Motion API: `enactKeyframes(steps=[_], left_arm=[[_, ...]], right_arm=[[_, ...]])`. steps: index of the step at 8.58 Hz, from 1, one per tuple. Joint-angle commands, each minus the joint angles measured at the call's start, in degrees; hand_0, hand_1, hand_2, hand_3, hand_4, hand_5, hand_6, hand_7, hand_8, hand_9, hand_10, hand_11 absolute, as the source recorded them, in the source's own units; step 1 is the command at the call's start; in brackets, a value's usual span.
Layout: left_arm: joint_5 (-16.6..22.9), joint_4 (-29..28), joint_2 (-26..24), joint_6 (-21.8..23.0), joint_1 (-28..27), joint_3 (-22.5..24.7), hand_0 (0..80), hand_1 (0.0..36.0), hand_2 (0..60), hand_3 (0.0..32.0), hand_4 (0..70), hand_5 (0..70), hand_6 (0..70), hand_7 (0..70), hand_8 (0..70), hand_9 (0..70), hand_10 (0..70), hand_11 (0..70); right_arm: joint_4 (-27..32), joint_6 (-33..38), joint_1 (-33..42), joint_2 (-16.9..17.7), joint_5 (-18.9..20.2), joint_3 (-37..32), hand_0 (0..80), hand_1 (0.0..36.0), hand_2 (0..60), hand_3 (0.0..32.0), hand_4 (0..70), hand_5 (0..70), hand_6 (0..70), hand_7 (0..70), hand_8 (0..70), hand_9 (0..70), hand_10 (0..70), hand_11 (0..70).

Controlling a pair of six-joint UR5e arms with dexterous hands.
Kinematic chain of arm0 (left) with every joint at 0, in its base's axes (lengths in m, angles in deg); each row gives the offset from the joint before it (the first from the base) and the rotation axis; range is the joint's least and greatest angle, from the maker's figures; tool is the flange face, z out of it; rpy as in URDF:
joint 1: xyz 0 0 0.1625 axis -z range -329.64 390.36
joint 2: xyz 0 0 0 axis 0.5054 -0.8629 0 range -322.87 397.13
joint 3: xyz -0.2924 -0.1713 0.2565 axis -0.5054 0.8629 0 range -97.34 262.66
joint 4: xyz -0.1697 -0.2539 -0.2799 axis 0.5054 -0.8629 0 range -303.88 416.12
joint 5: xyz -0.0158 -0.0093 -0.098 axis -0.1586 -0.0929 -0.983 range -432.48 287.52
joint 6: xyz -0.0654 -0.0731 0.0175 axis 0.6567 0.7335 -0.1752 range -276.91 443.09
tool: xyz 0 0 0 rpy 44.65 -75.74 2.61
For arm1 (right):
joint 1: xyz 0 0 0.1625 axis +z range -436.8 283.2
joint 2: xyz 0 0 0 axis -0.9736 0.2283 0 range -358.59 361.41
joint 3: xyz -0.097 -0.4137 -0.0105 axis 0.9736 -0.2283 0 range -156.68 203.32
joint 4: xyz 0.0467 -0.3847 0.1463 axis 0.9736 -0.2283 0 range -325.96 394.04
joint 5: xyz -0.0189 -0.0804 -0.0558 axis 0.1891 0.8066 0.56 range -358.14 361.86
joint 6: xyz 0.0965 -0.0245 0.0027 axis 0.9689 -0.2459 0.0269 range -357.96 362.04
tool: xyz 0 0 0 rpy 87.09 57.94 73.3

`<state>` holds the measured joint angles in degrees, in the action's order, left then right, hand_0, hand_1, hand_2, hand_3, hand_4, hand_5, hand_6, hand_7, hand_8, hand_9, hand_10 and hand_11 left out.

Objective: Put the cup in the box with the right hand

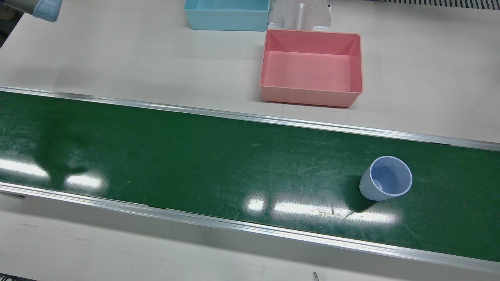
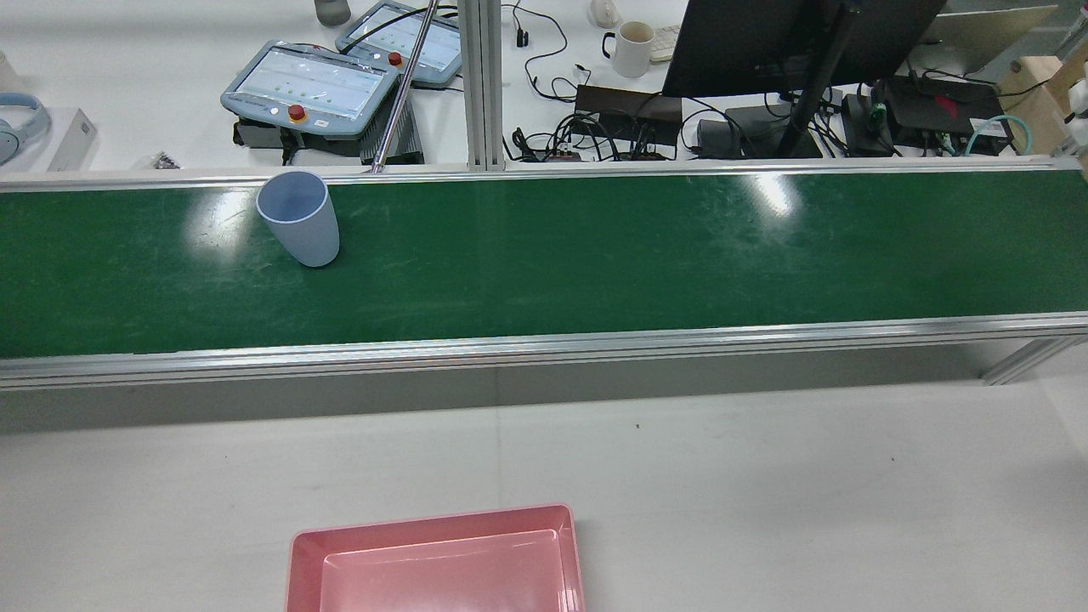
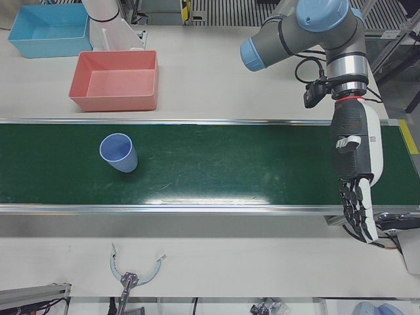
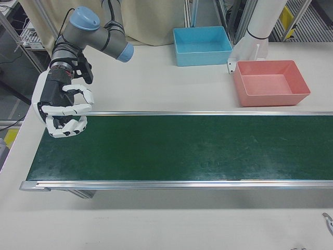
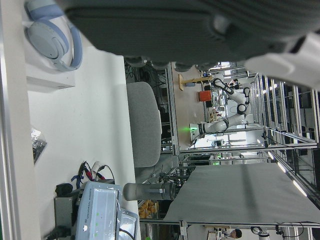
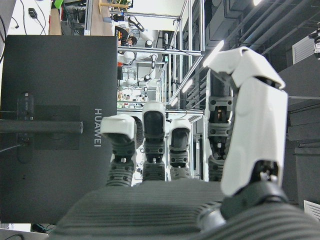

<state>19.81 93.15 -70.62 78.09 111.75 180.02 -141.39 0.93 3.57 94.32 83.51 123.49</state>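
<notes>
Right hand (image 4: pixel 62 112) empty, fingers curled but apart, parked over its belt (image 4: pixel 182 148) end. Cup (image 1: pixel 386 178) upright, well apart toward the left hand (image 3: pixel 354 177), which hangs open. Box (image 1: pixel 311 67) empty.

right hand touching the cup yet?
Apart. The right-front view shows the right hand at the belt's end holding nothing; the cup stands alone in the left-front view.
</notes>
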Motion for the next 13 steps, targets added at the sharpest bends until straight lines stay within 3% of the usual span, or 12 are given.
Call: enactKeyframes(steps=[1,10,13], left_arm=[[0.0,0.0,0.0,0.0,0.0,-0.1,0.0,0.0,0.0,0.0,0.0,0.0,0.0,0.0,0.0,0.0,0.0,0.0],[0.0,0.0,0.0,0.0,0.0,0.0,0.0,0.0,0.0,0.0,0.0,0.0,0.0,0.0,0.0,0.0,0.0,0.0],[0.0,0.0,0.0,0.0,0.0,0.0,0.0,0.0,0.0,0.0,0.0,0.0,0.0,0.0,0.0,0.0,0.0,0.0]], right_arm=[[0.0,0.1,0.0,0.1,0.0,0.0,56.8,23.9,33.6,0.0,61.3,12.8,22.6,70.0,39.7,57.4,47.7,67.9],[0.0,0.0,0.0,-0.1,0.0,-0.1,57.2,24.0,34.2,0.0,64.1,13.0,23.6,70.0,40.9,59.4,49.4,70.0],[0.0,0.1,0.0,0.0,0.0,0.1,57.2,24.2,34.1,0.0,63.0,12.8,22.8,70.0,40.0,57.8,47.5,67.6]])
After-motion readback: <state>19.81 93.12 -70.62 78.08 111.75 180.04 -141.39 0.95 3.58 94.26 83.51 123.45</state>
